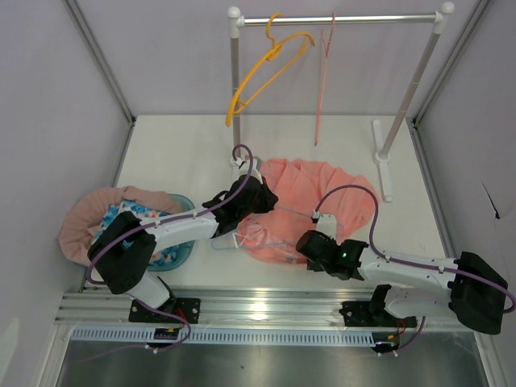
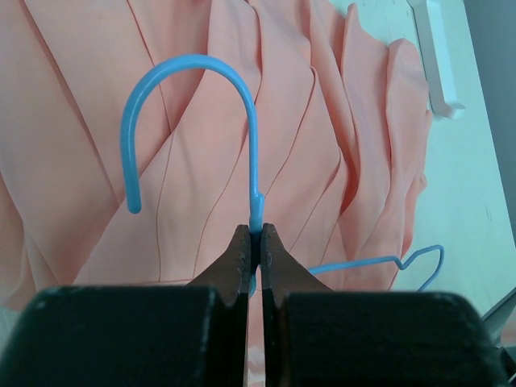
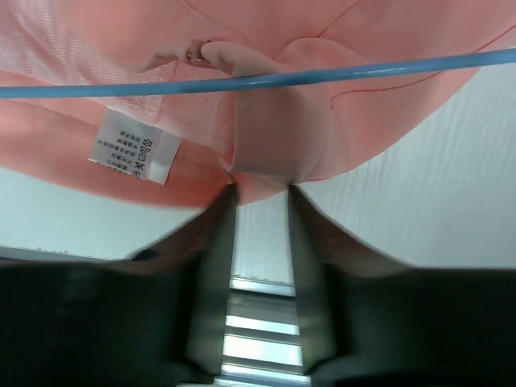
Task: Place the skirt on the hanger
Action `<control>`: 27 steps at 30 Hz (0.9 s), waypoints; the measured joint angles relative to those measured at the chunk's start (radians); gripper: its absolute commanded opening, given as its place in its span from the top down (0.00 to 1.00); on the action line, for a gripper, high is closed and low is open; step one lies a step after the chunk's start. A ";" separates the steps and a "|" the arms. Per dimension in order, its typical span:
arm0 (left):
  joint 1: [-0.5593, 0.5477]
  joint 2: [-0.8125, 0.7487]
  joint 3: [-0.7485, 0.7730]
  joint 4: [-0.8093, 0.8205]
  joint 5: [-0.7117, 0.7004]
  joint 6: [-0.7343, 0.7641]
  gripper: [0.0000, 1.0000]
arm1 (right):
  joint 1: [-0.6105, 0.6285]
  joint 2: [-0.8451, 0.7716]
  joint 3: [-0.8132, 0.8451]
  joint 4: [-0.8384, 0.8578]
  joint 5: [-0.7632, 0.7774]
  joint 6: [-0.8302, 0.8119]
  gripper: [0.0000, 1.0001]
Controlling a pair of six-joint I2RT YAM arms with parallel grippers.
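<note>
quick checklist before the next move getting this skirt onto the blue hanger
1. left claw shut on the blue hanger at its neck: ok
2. hanger hook clear of fabric: ok
3. right claw at the edge of the skirt, fabric at its tips: ok
4. right claw really gripping that fabric: not yet
5. skirt on the hanger: not ok, it lies bunched on the table
6. free room on the rail beside the two hangers there: ok
</note>
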 measured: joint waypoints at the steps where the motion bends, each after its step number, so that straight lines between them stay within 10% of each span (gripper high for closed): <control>1: 0.000 0.000 0.000 0.003 0.000 -0.001 1.00 | -0.009 -0.003 0.000 -0.006 -0.001 0.006 0.85; 5: 0.000 -0.003 -0.008 0.013 -0.001 -0.009 1.00 | -0.072 -0.015 -0.005 -0.032 -0.001 0.017 1.00; 18: 0.002 -0.029 -0.108 0.085 -0.023 -0.086 1.00 | -0.223 -0.188 -0.094 -0.102 -0.024 0.040 1.00; 27: -0.011 -0.029 -0.135 0.142 -0.027 -0.124 1.00 | -0.012 -0.203 -0.012 -0.176 0.060 0.140 0.69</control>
